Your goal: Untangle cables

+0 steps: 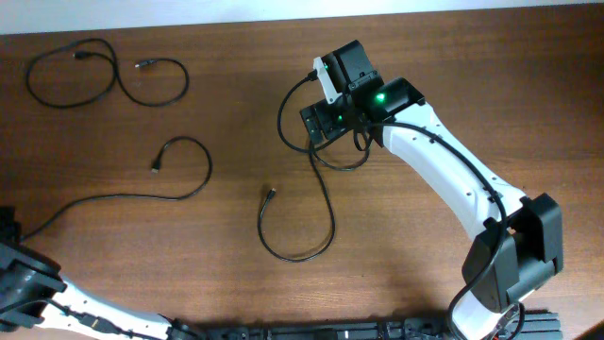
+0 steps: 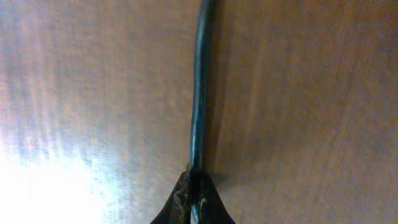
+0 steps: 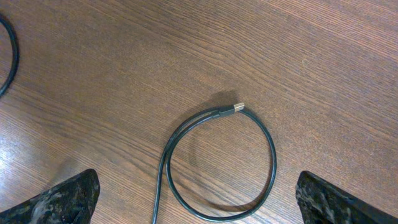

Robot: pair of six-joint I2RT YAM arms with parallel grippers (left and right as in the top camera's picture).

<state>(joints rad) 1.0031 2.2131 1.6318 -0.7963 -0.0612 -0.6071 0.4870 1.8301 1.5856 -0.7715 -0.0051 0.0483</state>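
Pinching down between eight and nine o'clock on the bench, our left pincer is clenched on the tail of the long cable. In the wrist view that cord runs straight up towards twelve from the closed tips. Over at one o'clock our right pincer hangs released, fingers spread wide, above a small loop of the centre cable. Its metal plug sits at the loop's twelve o'clock. Up at ten o'clock more cables lie curled, and whether they cross we cannot tell from here.

So how do we play this? As we read it, the left's job is a slow, low draw towards seven o'clock, so the hooked far end of the long cable uncurls instead of whipping round. That cord is thin and slick-looking, so we want a firm squeeze and no jerks.

For the right, we'd come down on the plug. We'd steer clear of the loop's ten o'clock side, where two strands run close together and both could get caught. Then we'd lead the plug outward to open the loop, dragging it away from the centre cable's other bends so nothing gets laid over them.
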